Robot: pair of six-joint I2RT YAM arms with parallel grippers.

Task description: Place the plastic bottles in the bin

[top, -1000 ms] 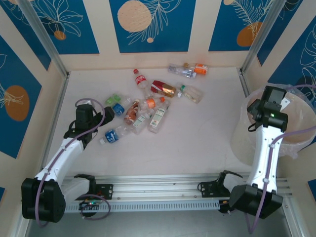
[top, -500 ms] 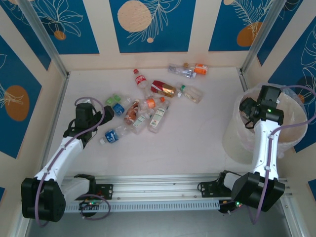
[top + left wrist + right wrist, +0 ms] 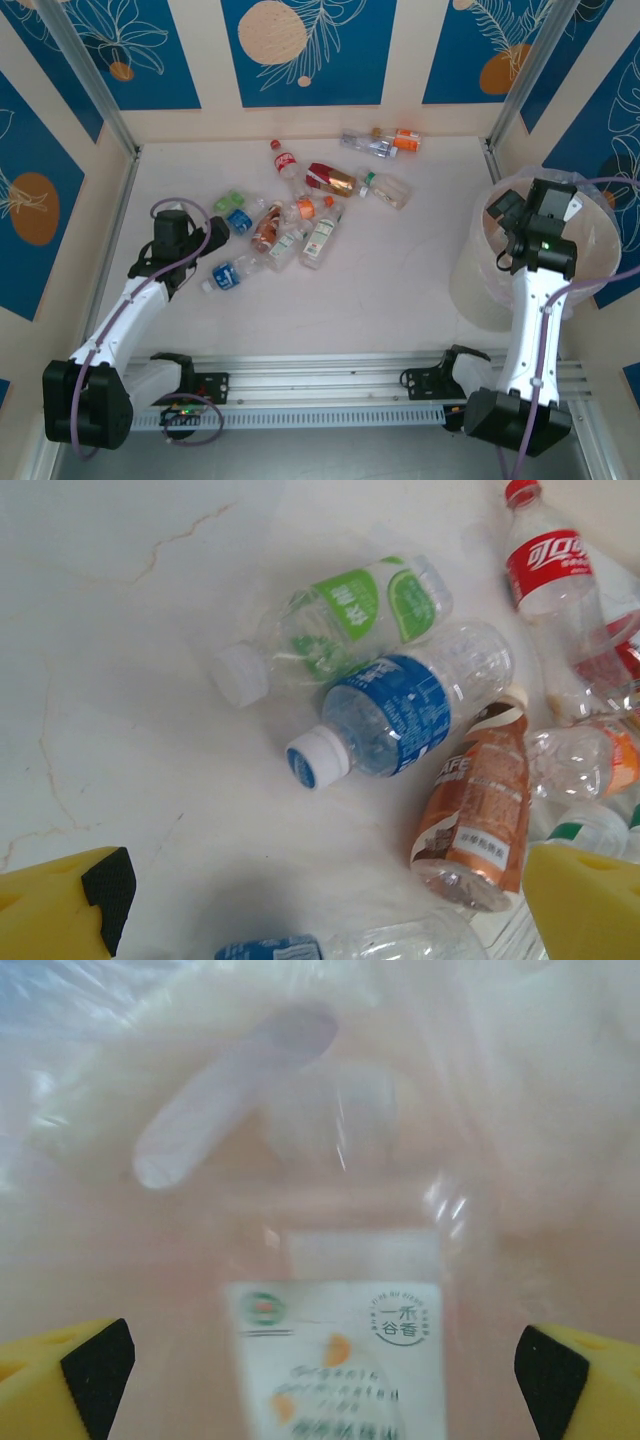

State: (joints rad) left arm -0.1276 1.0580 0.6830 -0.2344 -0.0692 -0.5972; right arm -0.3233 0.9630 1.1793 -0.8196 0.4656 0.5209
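Pale table [image 3: 400, 280] carried the plastic bottles [image 3: 300, 215] clustered left of centre, well apart from the bin [image 3: 475, 290]; left gripper [image 3: 210, 237] beside them and right gripper [image 3: 505, 215] over the bin stood jaws apart; bottles judged light, crushable, slippery, best taken mid-body.

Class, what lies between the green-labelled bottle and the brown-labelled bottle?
A blue-labelled bottle, lying on its side, as the left wrist view shows.

The white table [image 3: 400, 280] is showing faint brown veins, and blue leaf-patterned panels [image 3: 305, 50] with orange discs are standing behind the table. A metal rail [image 3: 330, 372] is running along the table's near edge, grey posts [image 3: 88, 75] rising at its far corners.
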